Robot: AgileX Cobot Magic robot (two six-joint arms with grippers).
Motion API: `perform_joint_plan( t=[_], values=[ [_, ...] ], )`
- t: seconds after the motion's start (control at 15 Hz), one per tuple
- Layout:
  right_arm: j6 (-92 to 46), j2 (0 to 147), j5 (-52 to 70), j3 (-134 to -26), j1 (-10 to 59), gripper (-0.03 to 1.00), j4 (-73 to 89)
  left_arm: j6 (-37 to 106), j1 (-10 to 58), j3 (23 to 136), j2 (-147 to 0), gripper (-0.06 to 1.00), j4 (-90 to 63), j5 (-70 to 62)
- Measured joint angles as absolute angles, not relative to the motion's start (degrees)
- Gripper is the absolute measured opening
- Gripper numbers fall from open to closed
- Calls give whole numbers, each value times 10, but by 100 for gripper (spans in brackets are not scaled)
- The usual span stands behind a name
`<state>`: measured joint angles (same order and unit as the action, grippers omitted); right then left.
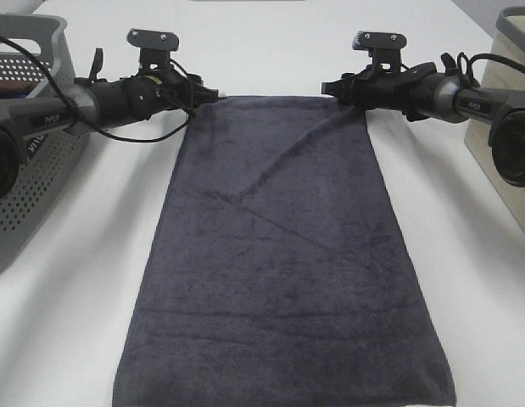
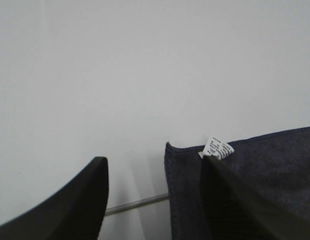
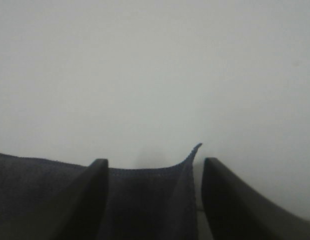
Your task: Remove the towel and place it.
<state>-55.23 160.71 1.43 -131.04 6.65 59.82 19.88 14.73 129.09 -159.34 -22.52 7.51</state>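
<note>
The dark charcoal-grey towel (image 1: 279,254) lies spread flat along the white table (image 1: 67,322), its long side running from the near edge to the far middle, with a few diagonal creases. My left gripper (image 1: 215,94) is at its far left corner and my right gripper (image 1: 330,87) at its far right corner. In the left wrist view the left gripper (image 2: 155,165) is open, with the towel corner (image 2: 265,165) and its white tag (image 2: 218,148) by one finger. In the right wrist view the right gripper (image 3: 155,162) is open around the slightly curled-up corner (image 3: 144,195).
A grey perforated basket (image 1: 25,170) stands at the left edge of the table, beside the left arm. A beige box (image 1: 499,110) with a dark grey rim stands at the right edge, beside the right arm.
</note>
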Motion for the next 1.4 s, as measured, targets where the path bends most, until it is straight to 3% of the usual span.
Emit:
perform_joint_plan(
  t=[0.07,0.33,0.67,1.07,1.13,1.4],
  values=[
    [-552,1606,19,-1310,66,62,595,199,147,1291,-1593,53,-225,75],
    [-552,1541,90,-1310,66,66,528,207,147,1291,-1573,53,-225,48],
    [-438,1441,315,-1310,66,66,367,209,147,1291,-1474,71,-162,-222],
    [-210,1287,623,-1312,66,66,148,81,147,1291,-1313,75,-62,-476],
    [-158,1227,687,-1312,66,66,109,28,146,1291,-1263,75,-10,-571],
    [-80,1151,697,-1312,48,66,65,0,83,1291,-1199,75,19,-690]
  ],
)
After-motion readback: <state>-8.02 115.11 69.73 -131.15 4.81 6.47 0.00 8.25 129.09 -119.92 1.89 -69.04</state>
